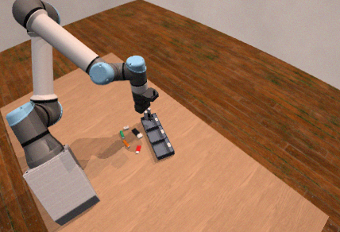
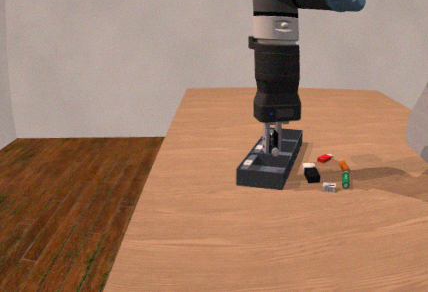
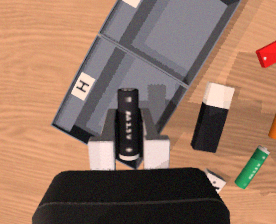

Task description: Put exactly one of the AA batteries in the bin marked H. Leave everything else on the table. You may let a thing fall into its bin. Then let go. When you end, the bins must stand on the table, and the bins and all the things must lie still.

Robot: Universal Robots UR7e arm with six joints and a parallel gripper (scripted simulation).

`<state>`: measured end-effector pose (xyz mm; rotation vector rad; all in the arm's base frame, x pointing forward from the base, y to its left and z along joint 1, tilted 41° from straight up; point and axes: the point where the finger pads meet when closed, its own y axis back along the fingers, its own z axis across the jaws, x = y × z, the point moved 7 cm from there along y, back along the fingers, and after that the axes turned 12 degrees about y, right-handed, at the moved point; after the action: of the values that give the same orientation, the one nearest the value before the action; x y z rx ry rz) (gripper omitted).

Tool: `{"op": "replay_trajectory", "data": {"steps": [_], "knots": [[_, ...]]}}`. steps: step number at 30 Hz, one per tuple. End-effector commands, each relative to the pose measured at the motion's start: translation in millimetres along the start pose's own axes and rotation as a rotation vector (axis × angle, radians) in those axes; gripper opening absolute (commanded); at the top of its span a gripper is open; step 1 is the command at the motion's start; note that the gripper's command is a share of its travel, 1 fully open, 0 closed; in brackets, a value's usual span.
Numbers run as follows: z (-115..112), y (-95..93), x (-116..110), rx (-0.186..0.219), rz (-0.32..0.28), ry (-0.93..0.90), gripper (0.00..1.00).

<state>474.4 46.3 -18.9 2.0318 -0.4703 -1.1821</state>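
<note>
Above bin H [image 3: 103, 82], seemingly, battery [image 3: 128, 122] [image 2: 272, 145].

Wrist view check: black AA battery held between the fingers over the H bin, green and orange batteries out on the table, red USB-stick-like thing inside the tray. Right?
Not quite: the small red block with a white end lies on the wooden table, outside the tray; the exterior view shows it. The rest holds.
</note>
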Motion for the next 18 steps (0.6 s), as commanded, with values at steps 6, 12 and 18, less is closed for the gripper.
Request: {"op": "replay_trajectory", "data": {"steps": [6,12,18], "knots": [[-1.9,0.1,3.3,-0.002,0.003,-0.276,0.31],[-2.1,0.1,3.3,-0.004,0.006,-0.436,0.31],[-2.3,0.1,2.9,-0.007,0.012,-0.539,0.31]]}}
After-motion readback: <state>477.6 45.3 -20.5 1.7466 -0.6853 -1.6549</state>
